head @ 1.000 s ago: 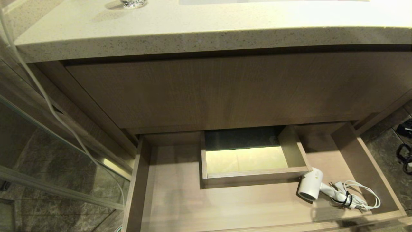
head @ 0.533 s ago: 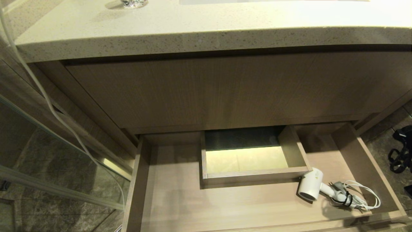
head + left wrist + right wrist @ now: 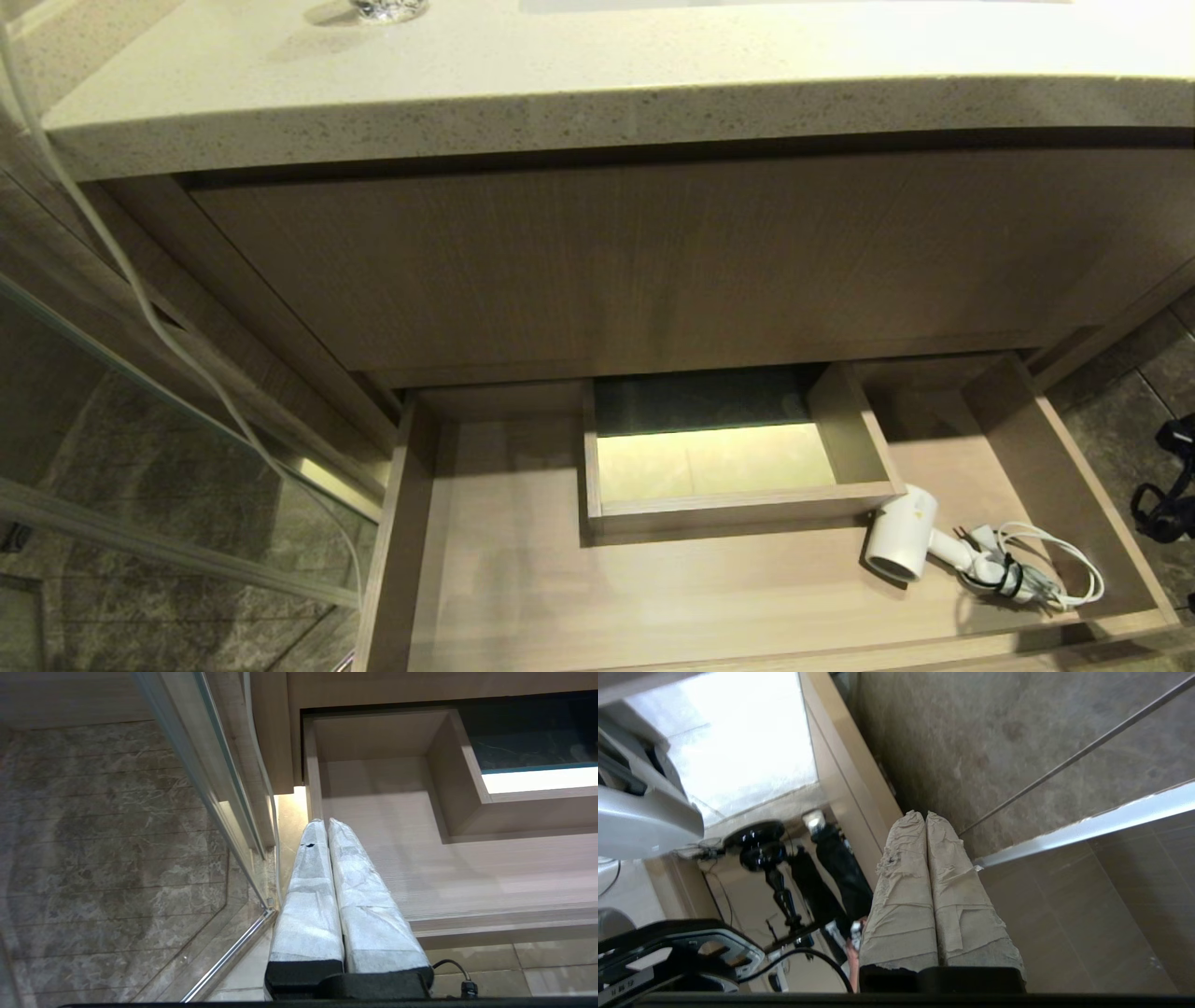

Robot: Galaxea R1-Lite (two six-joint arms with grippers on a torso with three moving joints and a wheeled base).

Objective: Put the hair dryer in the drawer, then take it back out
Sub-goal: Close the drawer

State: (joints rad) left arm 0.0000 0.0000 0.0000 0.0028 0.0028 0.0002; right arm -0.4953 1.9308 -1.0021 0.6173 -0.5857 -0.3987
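We look down on the open drawer (image 3: 709, 597), pulled out beneath a speckled stone counter (image 3: 523, 103), in the head view. The hair dryer (image 3: 904, 539) lies on the drawer floor at about four o'clock, its barrel touching the front right corner of the boxed cutout (image 3: 728, 509) and its handle pointing toward the right wall. Its bundled white cord (image 3: 1046, 569) trails toward the right wall and stops just short of the front strip. The floor left of the dryer, from six to nine o'clock, lies bare wood as far as the drawer's left wall. Above the drawer's rear edge stands the taller wood panel (image 3: 653, 271).

Our right arm (image 3: 1167, 485) shows as dark hardware at three o'clock, outside the drawer's right wall and over the stone floor. In its wrist view the right claw (image 3: 926, 816) has its taped fingers pressed together, empty, aimed at a marble floor (image 3: 994, 742).

Our left claw (image 3: 326, 822) is likewise closed and holds nothing, its tips hanging near the drawer's left wall, beside a glass panel (image 3: 201, 765).
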